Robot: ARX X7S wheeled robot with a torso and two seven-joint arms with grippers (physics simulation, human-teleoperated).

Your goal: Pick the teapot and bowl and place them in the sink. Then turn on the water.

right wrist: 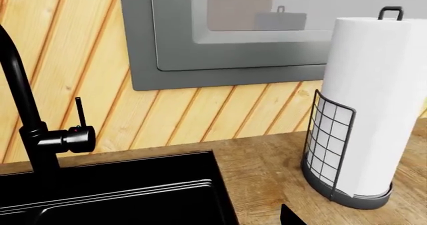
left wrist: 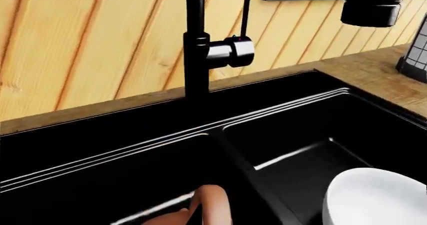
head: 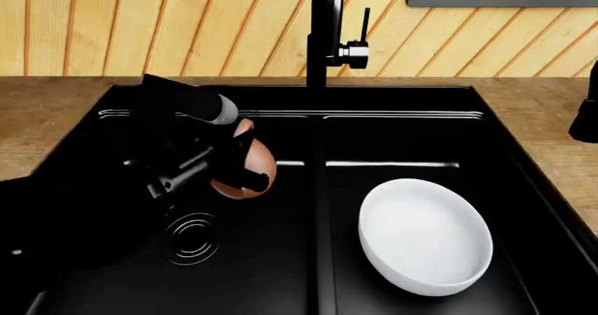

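Wood-plank walling and a wooden countertop [head: 56, 112] frame the workspace; a glossy black sink [head: 402, 99] fills most of the head view.

Near field: one white bowl [head: 425, 234] lies in the basin at lower right of the head frame, resting on the basin floor. One ringed drain [head: 192, 238] shows at lower left; the other basin's drain is hidden.

Middle field: my left gripper [head: 245, 183] hangs over the basin at centre left, with the teapot [head: 251, 162] against it. The arm covers the fingers, so I cannot tell whether they are closed on the teapot or parted. The teapot appears low in that basin; contact with the floor is unclear.

Far field: one black tap [head: 324, 28] stands above the centre divider, with one lever [head: 360, 43] pointing upward. No water stream is visible. One paper towel roll [right wrist: 377, 100] stands on the counter in the right wrist view. My right gripper is partly in view.

Judgement: placing is nearly complete. Next, free the teapot, clear the left arm, then reach the lever and swing it without striking the tap.
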